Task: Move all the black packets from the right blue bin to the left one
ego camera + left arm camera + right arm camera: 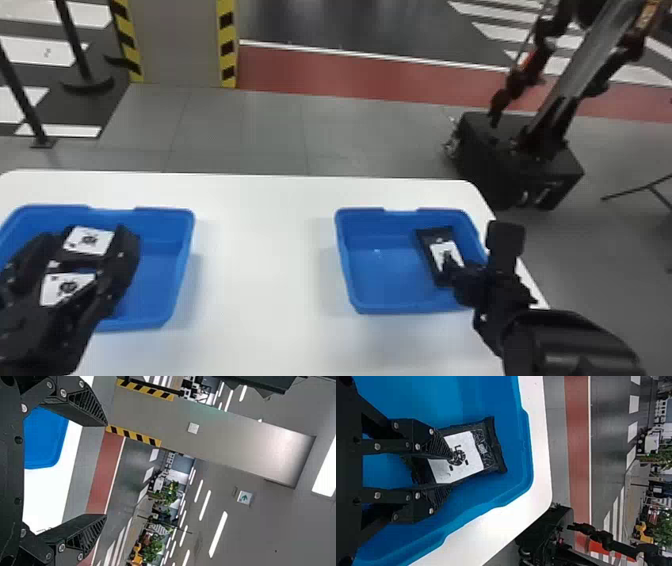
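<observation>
The open left end effector (pixel 90 235) hangs over the left bin (pixel 162 250), where packets (pixel 89 240) lie. In the right bin (pixel 400 230), the right end effector (pixel 450 472) is only slightly open at a packet (pixel 495 453), one finger over its label; an off-centre pinch might let it slip.

Left bin (pixel 150 285) runs off head view; left gripper (pixel 89 239) partly hides packets (pixel 90 241) inside, right gripper (pixel 449 265) partly covers black packet (pixel 429 242).
</observation>
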Tool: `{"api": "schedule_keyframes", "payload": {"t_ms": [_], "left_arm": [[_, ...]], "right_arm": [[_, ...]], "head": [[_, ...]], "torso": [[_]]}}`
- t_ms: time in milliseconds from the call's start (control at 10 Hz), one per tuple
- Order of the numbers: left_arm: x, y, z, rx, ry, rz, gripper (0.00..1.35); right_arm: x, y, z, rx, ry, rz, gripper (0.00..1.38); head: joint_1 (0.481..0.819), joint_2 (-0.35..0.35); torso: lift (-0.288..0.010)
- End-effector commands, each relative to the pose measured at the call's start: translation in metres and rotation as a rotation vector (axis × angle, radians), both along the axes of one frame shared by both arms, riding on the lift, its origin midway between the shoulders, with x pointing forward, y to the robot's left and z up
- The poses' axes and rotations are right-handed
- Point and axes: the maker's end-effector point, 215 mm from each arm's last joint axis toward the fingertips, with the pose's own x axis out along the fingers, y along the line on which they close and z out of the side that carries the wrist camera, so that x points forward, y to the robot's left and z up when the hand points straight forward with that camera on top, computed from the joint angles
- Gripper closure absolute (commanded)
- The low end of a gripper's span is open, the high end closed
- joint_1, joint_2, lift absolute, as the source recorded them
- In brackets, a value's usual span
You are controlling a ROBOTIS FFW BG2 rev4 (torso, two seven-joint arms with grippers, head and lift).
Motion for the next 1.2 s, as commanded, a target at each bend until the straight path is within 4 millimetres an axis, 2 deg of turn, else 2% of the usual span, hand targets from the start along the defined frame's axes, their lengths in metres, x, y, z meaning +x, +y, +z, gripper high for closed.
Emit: {"api": "schedule_keyframes", "payload": {"t_ms": [0, 100, 200, 300, 800, 1100], "left_arm": [[0.001, -0.001, 0.001, -0.003, 0.000, 0.001, 0.22], [0.000, 0.000, 0.000, -0.004, 0.001, -0.001, 0.22], [0.000, 0.000, 0.000, -0.008, 0.001, 0.000, 0.22], [-0.001, 0.000, -0.001, -0.018, 0.003, 0.000, 0.22], [-0.001, -0.002, -0.002, -0.023, 0.007, -0.004, 0.22], [-0.001, -0.002, -0.002, -0.023, 0.007, -0.006, 0.22]], "right_arm": [[0.004, 0.001, 0.005, -0.008, -0.010, 0.009, 0.08], [0.005, 0.002, 0.005, -0.008, -0.013, 0.014, 0.07], [0.005, 0.002, 0.005, -0.009, -0.015, 0.014, 0.15], [0.007, 0.002, 0.005, -0.006, -0.016, 0.015, 0.16], [0.019, 0.004, -0.007, 0.023, 0.002, 0.036, 0.17], [0.020, 0.003, -0.019, 0.045, 0.022, 0.026, 0.17]], "head": [[0.695, -0.198], [0.695, -0.197], [0.695, -0.195], [0.695, -0.195], [0.695, -0.190], [0.695, -0.192]], "torso": [[-0.110], [-0.110], [-0.110], [-0.110], [-0.110], [-0.110]]}}
